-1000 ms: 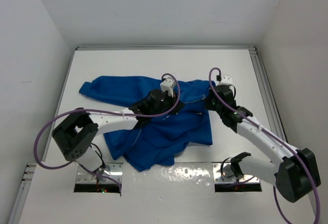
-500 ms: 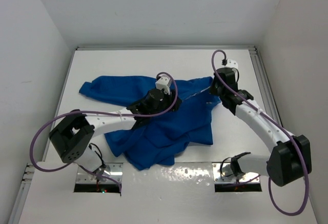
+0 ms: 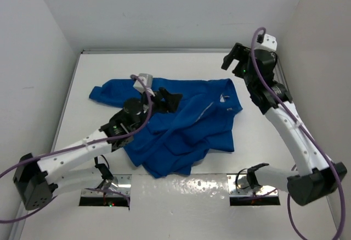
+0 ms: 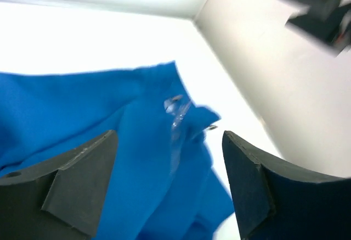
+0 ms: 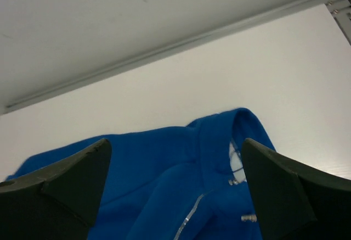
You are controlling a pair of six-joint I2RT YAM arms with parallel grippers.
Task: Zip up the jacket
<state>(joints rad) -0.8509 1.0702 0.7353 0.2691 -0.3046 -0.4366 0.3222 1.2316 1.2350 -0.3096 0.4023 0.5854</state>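
Spreading across the middle of the white bench (image 3: 164, 70), the jacket (image 3: 181, 133) lies rumpled, one sleeve reaching toward the far left and its collar (image 3: 230, 93) at the far right edge of the cloth. The left arm stretches low from the near left corner, and the left end effector (image 3: 167, 100) hangs over the chest of the garment, fingers spread wide and gripping nothing; its wrist view shows both fingers (image 4: 82, 168) apart with blue fabric between them. The right arm is reared up tall, and the right end effector (image 3: 233, 59) sits above and beyond the collar, well apart from the cloth, likewise wide and empty. The zipper (image 3: 205, 110) shows as a pale line running diagonally from the collar down toward the near left, so its long axis slants across the bench. It lies just to the right of the left end effector, which is plainly the nearer of the two. Small metal bits (image 5: 248, 217) glint near the collar in the right wrist view, but which of them is the pull cannot be told. Zipping looks done, or nearly so.
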